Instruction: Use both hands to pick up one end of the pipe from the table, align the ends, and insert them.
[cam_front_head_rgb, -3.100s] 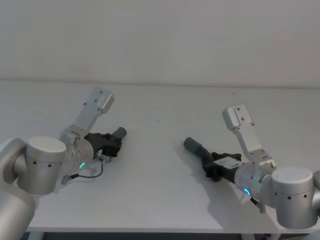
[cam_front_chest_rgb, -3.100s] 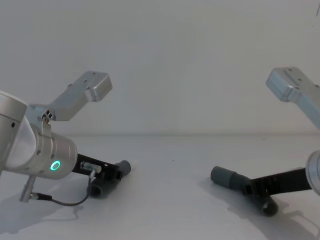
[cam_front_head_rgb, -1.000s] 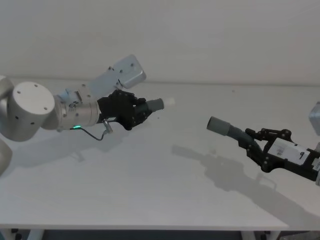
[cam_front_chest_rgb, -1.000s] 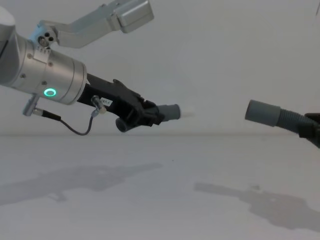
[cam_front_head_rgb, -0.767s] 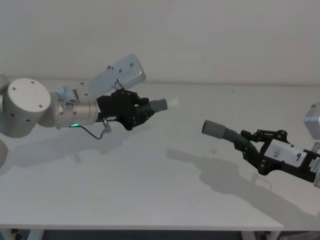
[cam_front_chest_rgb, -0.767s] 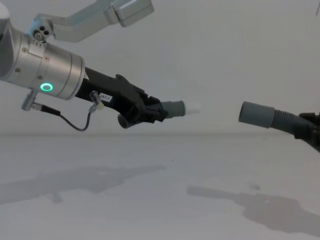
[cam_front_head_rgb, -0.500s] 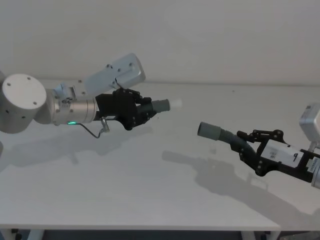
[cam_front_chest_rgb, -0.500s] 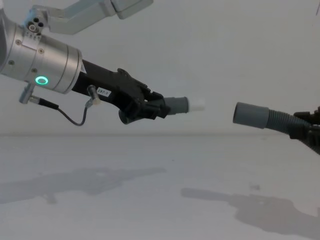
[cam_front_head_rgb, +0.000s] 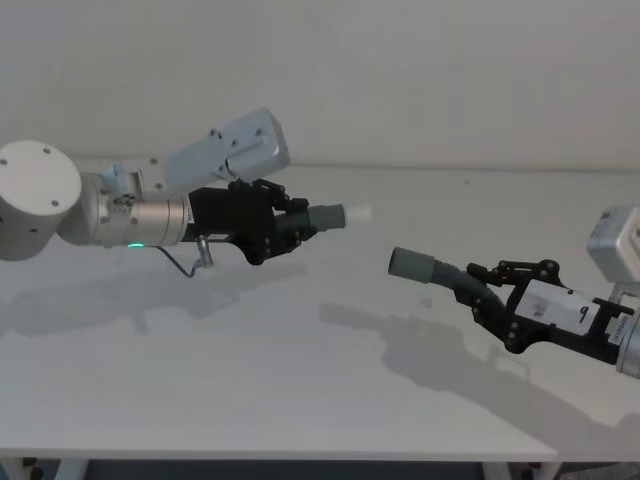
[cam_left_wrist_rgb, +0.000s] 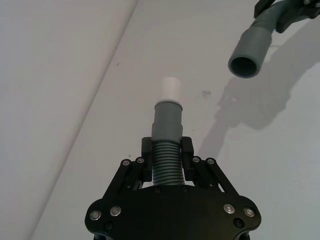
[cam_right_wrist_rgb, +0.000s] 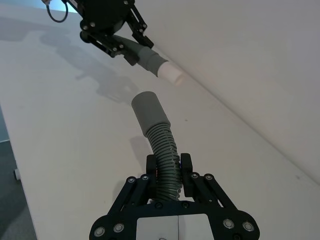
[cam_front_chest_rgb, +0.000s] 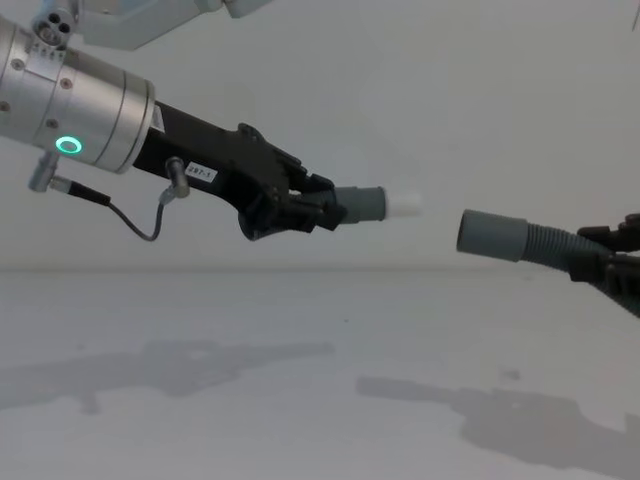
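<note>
Plain white wall (cam_front_head_rgb: 400, 70) behind matte white surface (cam_front_head_rgb: 300, 400); soft shadows; dark floor strip below front edge.

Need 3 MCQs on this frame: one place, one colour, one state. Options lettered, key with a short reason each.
1. Where are the two hose pieces?
A. Both lying on the table
B. Both held in the air above the table
C. One held, one on the table

2. What colour is the narrow tip on the left hose piece?
A. White
B. Green
C. Black

3. What state are the two facing ends in?
A. Fully inserted
B. Touching
C. Apart, with a gap between them

Key: 1 B, the left gripper and right gripper hold them clear of the table, shadows below. 2 A, the left hose piece ends in a white tip. 3 C, wall shows between it and the right hose piece.
</note>
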